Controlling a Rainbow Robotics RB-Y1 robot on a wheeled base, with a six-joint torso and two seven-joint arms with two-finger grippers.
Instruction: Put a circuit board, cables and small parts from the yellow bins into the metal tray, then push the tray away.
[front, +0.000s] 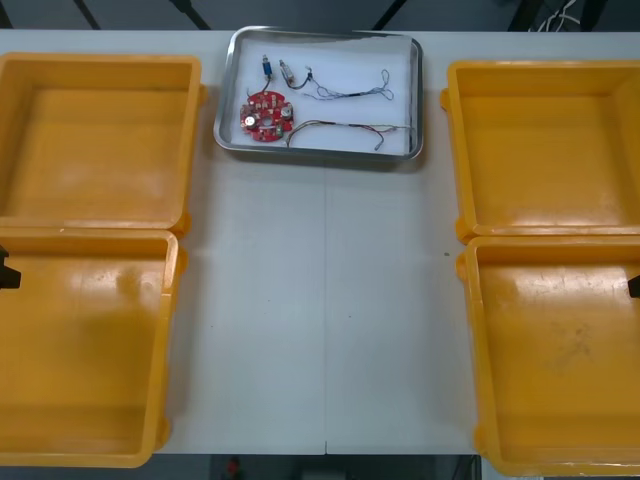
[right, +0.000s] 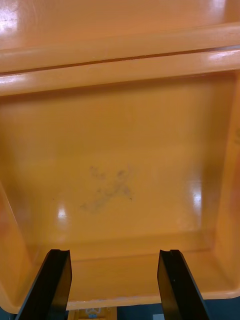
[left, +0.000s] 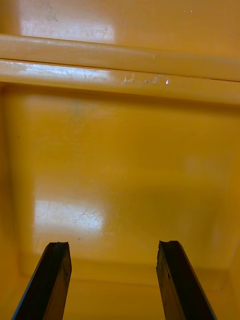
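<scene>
The metal tray lies at the table's far edge, white inside. In it sit a round red circuit board, thin cables and small metal parts. My left gripper hangs open over the near left yellow bin, with nothing between its fingers; a black bit of it pokes in at the front view's left edge. My right gripper stands open above the near right yellow bin, which is bare. A black tip of that arm shows at the right edge.
Two yellow bins flank the table on each side: far left, near left, far right, near right. All look bare inside. A strip of light table runs between them.
</scene>
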